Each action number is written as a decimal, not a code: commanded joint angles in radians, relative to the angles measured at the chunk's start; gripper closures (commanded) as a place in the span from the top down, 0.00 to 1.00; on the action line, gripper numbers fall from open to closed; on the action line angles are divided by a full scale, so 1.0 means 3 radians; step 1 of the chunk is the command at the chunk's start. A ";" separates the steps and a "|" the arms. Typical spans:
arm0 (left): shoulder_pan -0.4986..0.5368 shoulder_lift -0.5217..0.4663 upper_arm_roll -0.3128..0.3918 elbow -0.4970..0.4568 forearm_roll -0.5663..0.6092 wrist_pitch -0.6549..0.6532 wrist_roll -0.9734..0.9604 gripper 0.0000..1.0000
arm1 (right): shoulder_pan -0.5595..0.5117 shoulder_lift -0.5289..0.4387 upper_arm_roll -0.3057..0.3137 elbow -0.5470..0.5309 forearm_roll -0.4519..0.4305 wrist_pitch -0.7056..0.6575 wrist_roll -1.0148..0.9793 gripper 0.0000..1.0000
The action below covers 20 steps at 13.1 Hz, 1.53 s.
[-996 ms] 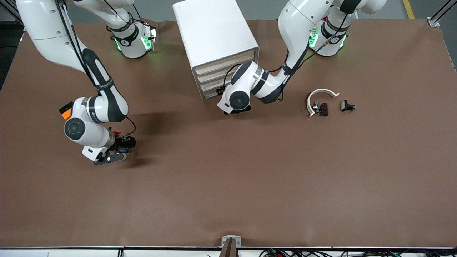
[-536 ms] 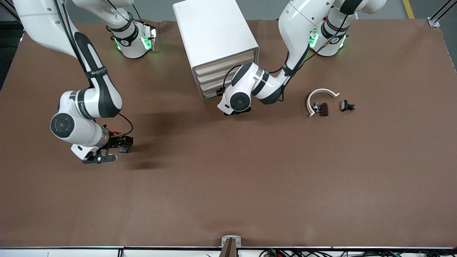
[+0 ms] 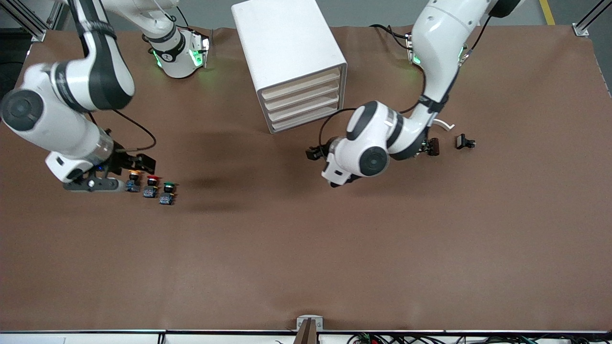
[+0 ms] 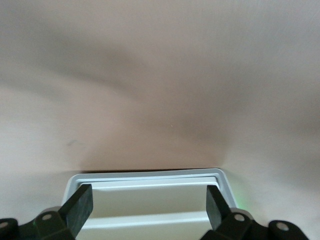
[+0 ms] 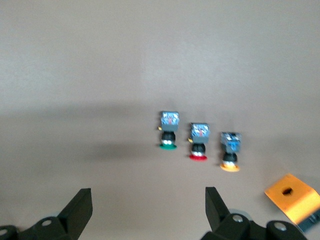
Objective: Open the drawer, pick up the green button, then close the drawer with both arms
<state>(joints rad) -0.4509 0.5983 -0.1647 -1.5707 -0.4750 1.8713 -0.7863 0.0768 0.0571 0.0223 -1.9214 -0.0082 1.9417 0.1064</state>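
All four drawers (image 3: pixel 306 106) closed in the white cabinet (image 3: pixel 287 43), green button (image 3: pixel 167 193) on the table (image 3: pixel 306 248) beside red (image 3: pixel 151 186) and yellow (image 3: pixel 132 182) ones, right hand (image 3: pixel 114 177) released — empty above them, left hand (image 4: pixel 147 212) spread wide, empty, facing the cabinet.

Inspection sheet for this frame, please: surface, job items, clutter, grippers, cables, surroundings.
Surface: brown table, smooth.
Job's things: cabinet, all four drawers shut; green button on the table beside red button and yellow button.
Clutter: white curved piece, black clip, dark part.
Grippers: right gripper open, beside the buttons; left gripper open, facing the cabinet.
Cables: black cables on both arms.
Surroundings: grey floor with a yellow line beyond the table, wiring along the near edge.
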 commanded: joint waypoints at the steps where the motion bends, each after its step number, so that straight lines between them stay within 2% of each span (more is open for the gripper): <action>1: 0.0300 -0.0250 -0.0003 0.0091 0.0359 -0.0316 -0.0074 1.00 | -0.0026 -0.0430 0.0002 -0.0008 -0.0019 -0.0325 0.0049 1.00; 5: 0.0786 -0.0450 -0.0003 0.0418 0.1014 -0.0684 -0.0069 1.00 | -0.0102 -0.0456 -0.0079 0.0569 -0.0019 -0.0980 0.0024 1.00; 8: 0.1144 -0.0731 -0.0003 0.0439 0.1459 -0.0705 -0.0053 1.00 | -0.0179 -0.0456 -0.0095 0.0729 -0.0019 -0.1134 -0.0002 1.00; 10: 0.1201 -0.0864 -0.0003 0.0439 0.1695 -0.0705 -0.0033 1.00 | -0.0174 -0.0461 -0.0095 0.0795 -0.0019 -0.1246 -0.0002 1.00; 13: 0.1298 -0.1119 -0.0003 0.0439 0.1803 -0.0710 0.0033 1.00 | -0.0194 -0.0436 -0.0095 0.1107 -0.0013 -0.1543 0.0003 1.00; 15: 0.1304 -0.1247 0.0007 0.0439 0.1808 -0.0756 0.0278 1.00 | -0.0220 -0.0436 -0.0095 0.1112 -0.0013 -0.1543 -0.0007 1.00; 18: 0.1513 -0.1467 0.0002 0.0419 0.1803 -0.0945 0.0865 1.00 | -0.0235 -0.0446 -0.0095 0.1117 -0.0013 -0.1559 -0.0002 1.00; 20: 0.1544 -0.1554 0.0002 0.0429 0.1803 -0.1053 0.1010 1.00 | -0.0235 -0.0446 -0.0090 0.1148 -0.0013 -0.1564 -0.0017 1.00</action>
<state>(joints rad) 0.0031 0.1717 -0.1590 -1.4244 0.0535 1.5793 -0.5270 0.0216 -0.0913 -0.0168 -1.6155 -0.0083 1.4946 0.1075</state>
